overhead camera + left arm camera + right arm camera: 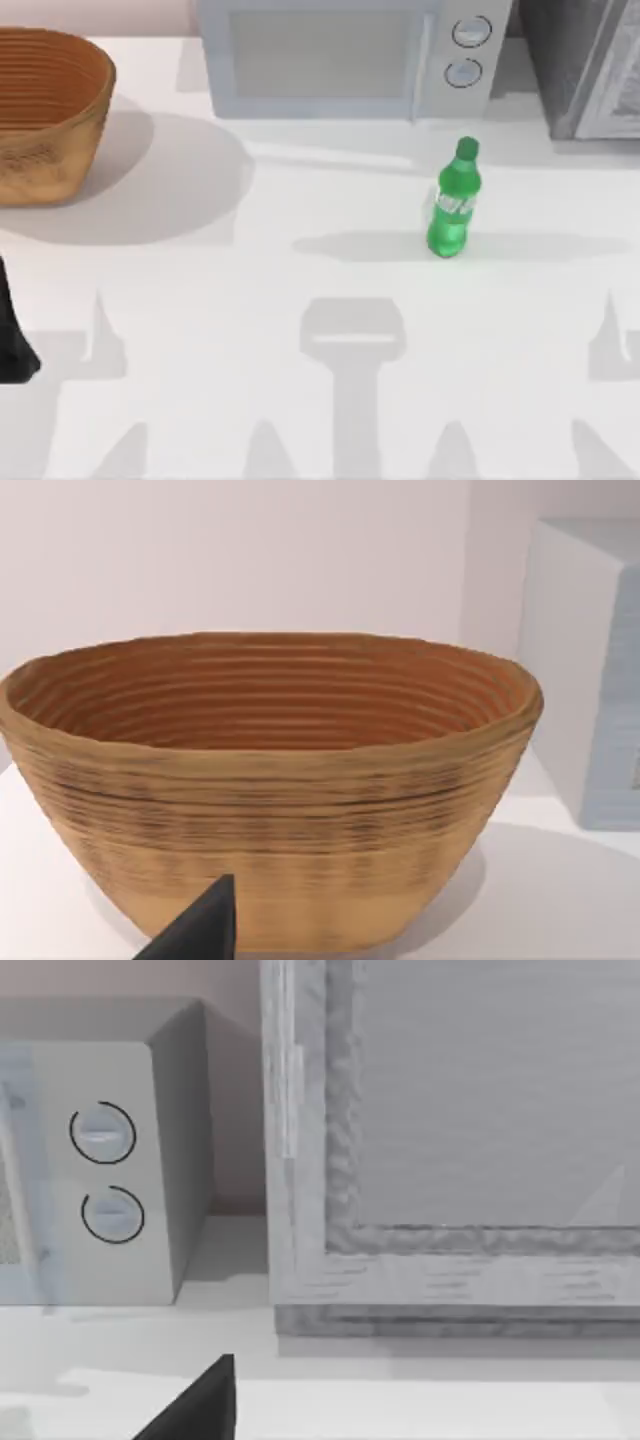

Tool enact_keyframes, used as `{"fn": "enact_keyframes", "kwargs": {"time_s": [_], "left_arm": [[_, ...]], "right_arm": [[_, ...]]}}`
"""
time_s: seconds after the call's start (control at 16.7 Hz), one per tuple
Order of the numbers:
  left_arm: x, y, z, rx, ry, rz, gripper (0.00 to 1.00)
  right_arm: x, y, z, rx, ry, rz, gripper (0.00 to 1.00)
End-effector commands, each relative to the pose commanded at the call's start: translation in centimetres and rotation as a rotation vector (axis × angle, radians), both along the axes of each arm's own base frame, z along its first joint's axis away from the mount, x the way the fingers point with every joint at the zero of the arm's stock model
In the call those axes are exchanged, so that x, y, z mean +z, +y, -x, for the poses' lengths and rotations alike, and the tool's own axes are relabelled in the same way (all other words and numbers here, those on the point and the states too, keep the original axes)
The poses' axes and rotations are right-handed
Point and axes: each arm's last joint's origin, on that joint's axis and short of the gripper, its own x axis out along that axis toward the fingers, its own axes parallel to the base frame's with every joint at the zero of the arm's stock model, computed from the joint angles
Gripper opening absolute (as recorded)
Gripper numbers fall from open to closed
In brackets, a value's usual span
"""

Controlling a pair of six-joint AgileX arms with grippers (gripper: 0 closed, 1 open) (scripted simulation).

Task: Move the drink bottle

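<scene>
The drink bottle (455,203) is a small green bottle with a green cap and a pale label band. It stands upright on the white table (300,400), right of centre, just in front of the microwave's dial end. My left arm (12,335) is parked at the table's left edge, far from the bottle. A dark part of my left gripper (197,933) points toward the basket. A dark part of my right gripper (197,1408) faces the back right corner. Nothing touches the bottle.
A woven brown basket (45,110) (270,780) sits at the back left. A pale microwave (340,60) (100,1160) with two round dials stands at the back centre. A grey framed cabinet (585,70) (450,1160) fills the back right corner.
</scene>
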Motion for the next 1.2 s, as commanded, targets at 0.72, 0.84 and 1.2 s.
{"fn": "enact_keyframes", "kwargs": {"time_s": [0.72,0.84,1.2], "left_arm": [[0.0,0.0,0.0,0.000,0.000,0.000,1.00],[0.0,0.0,0.0,0.000,0.000,0.000,1.00],[0.0,0.0,0.0,0.000,0.000,0.000,1.00]], "right_arm": [[3.2,1.0,-4.1,0.210,-0.038,0.018,1.00],[3.2,1.5,-6.1,0.286,-0.026,0.025,1.00],[-0.7,3.2,-12.5,0.526,0.038,0.037,1.00]]}}
